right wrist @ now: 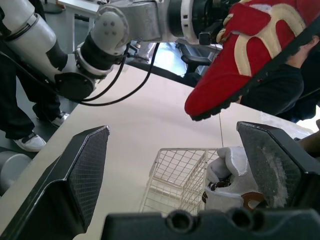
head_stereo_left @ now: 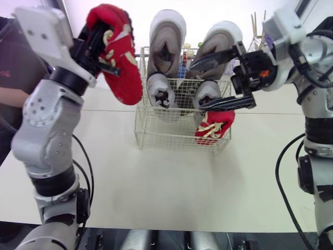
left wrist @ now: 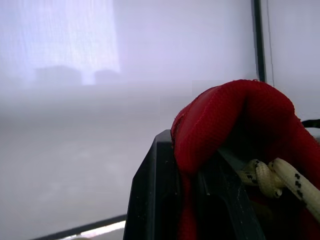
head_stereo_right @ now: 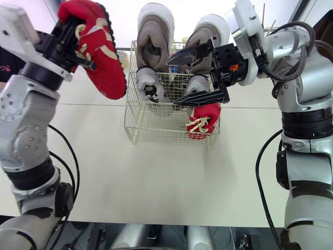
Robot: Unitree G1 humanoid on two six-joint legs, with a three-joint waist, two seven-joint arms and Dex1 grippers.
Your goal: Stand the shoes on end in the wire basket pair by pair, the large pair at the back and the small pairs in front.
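**A:** Which step is in hand?

**B:** Last shoe, I'd say. The left tool (head_stereo_left: 99,49) is clamped on the collar of the held red shoe (head_stereo_left: 124,62), up in the air with the toe hanging down. The wire basket (head_stereo_left: 156,133) sits lower than that tool and off to its right, on the surface (head_stereo_left: 171,182).

**A:** Right tool?

**B:** The right tool (head_stereo_left: 196,86) has its fingers wide apart and holds nothing. It hovers at the basket's right side. The seated red shoe (head_stereo_left: 214,127) stands on end just under its lower finger, in the front row.

**A:** Count?

**B:** Six shoes, one basket. The large pair (head_stereo_left: 165,41) is at the back, two shoes. The small grey pair (head_stereo_left: 159,89) is in front of them, two shoes. Then two red, one in the basket and one in the left tool. I see no shoe loose on the surface.

**A:** Next move?

**B:** My read is that the held shoe goes down and across from the left tool into the open front slot, beside its mate and in front of the grey one on that side. It should stay toe-down so it lands on end. The wire rim is the risk (a sole could catch on it). The right tool sits close over the basket, so I'd back it off first, or use it to steady the mate.
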